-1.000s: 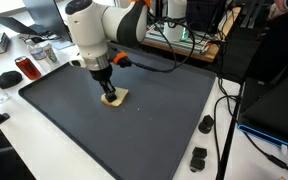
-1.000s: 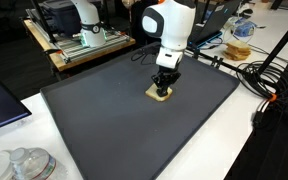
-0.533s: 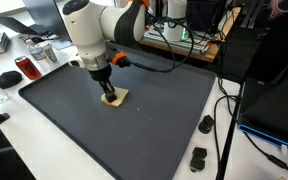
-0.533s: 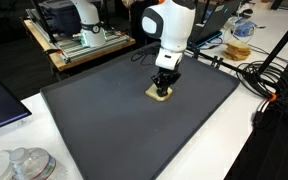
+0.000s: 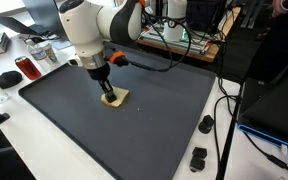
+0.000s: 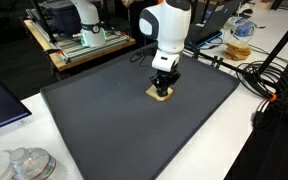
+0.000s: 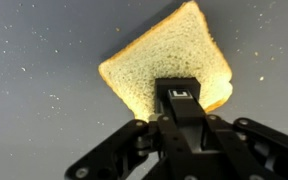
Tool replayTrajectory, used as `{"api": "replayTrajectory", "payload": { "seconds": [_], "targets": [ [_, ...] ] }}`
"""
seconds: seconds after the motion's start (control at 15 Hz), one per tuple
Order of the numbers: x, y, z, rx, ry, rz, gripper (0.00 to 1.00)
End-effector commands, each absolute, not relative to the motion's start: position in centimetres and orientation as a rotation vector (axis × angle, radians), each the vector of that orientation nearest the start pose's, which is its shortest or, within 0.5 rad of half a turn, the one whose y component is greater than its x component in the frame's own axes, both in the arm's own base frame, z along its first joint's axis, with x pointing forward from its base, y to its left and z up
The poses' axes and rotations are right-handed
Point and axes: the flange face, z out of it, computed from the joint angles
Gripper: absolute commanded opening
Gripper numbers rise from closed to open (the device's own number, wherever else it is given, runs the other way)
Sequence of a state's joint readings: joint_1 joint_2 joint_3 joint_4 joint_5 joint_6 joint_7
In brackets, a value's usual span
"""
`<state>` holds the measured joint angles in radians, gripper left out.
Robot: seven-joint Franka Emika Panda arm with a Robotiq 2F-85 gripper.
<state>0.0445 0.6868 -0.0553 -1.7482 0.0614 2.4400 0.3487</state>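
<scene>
The tool (image 5: 108, 97) points straight down at the centre-left of the frame in an exterior view, its jaws drawn narrow and closed together, with the tips right at a slice of bread (image 5: 118, 98). Whether they pinch the slice or only press on it I cannot tell. In the wrist view the tool (image 7: 179, 95) comes in from the bottom edge and covers the lower middle of the bread (image 7: 159, 55), which fills the upper centre of that frame, one corner pointing to the top. The slice lies flat on a dark grey mat (image 5: 134, 135), toward the mat's upper part in both exterior views, well away from its edges. In an exterior view the tool (image 6: 162, 90) stands over the bread (image 6: 152, 94) just above the frame's centre, the mat (image 6: 114, 125) lying on a white bench (image 6: 214, 150). Two small black objects (image 5: 206, 124) sit on the bench at the lower right, off the mat
</scene>
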Motion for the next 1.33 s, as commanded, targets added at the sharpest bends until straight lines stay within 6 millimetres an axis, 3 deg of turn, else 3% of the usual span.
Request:
{"api": "replayTrajectory", "payload": {
  "seconds": [0.0,1.27],
  "targets": [
    [65.5,1.2,12.5,-3.045,0.618,-0.013,0.05],
    [65.2,2.8,11.8,-3.133,0.535,-0.094,0.05]
  ]
}}
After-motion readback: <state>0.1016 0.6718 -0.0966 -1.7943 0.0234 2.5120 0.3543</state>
